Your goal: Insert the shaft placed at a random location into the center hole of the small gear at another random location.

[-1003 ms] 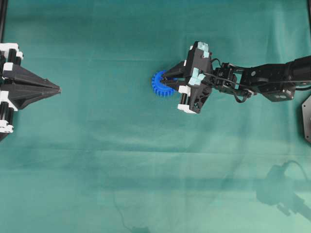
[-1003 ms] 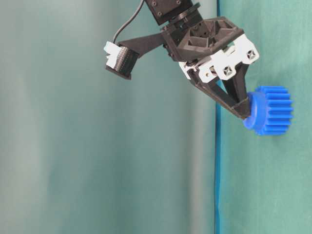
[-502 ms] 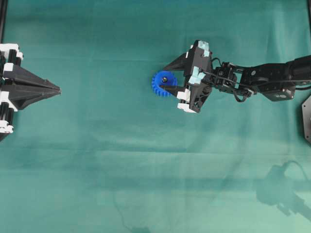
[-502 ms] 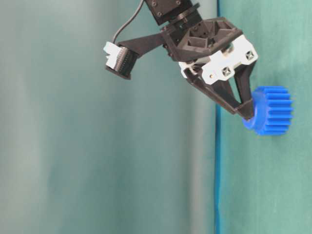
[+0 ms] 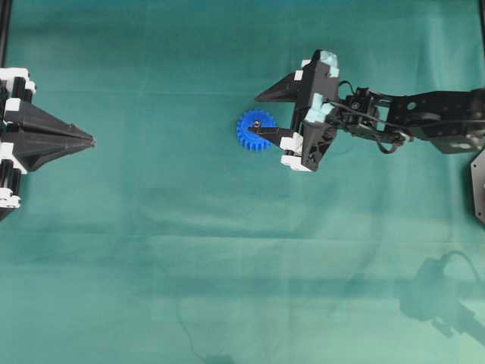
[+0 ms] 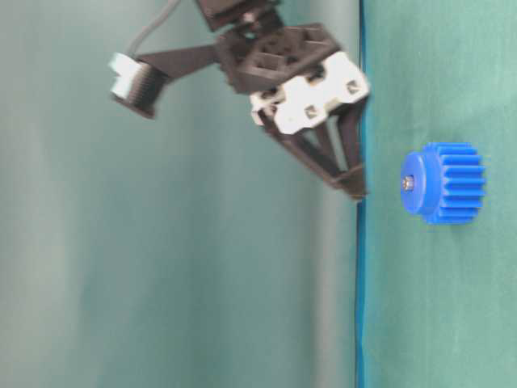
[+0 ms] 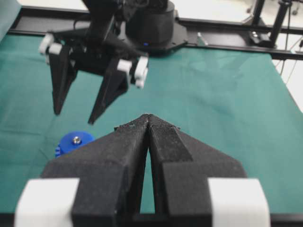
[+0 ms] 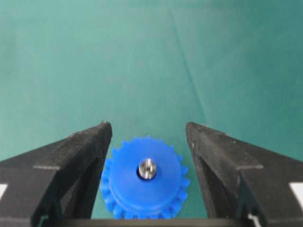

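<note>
The small gear (image 8: 144, 189) is bright blue and lies flat on the green cloth, near the middle in the overhead view (image 5: 255, 133). The shaft (image 8: 147, 169) stands in the center hole (image 8: 140, 174), its shiny end showing at the hub (image 6: 408, 183). My right gripper (image 8: 147, 126) is open, with nothing between its fingers. It hovers over the gear (image 6: 448, 183) and is apart from it (image 6: 355, 190). My left gripper (image 5: 91, 140) rests shut at the far left with nothing in it (image 7: 148, 116). Its view shows the gear (image 7: 71, 144) under the right gripper (image 7: 75, 117).
Green cloth (image 5: 227, 250) covers the whole table. A black frame rail (image 7: 227, 26) and the right arm's base (image 7: 151, 23) stand at the far edge in the left wrist view. A black mount (image 5: 477, 186) sits at the right border.
My right gripper went from shut at the gear's hub to open. It has drawn back and up off the gear. The shaft stays in the hole, and the left arm is still.
</note>
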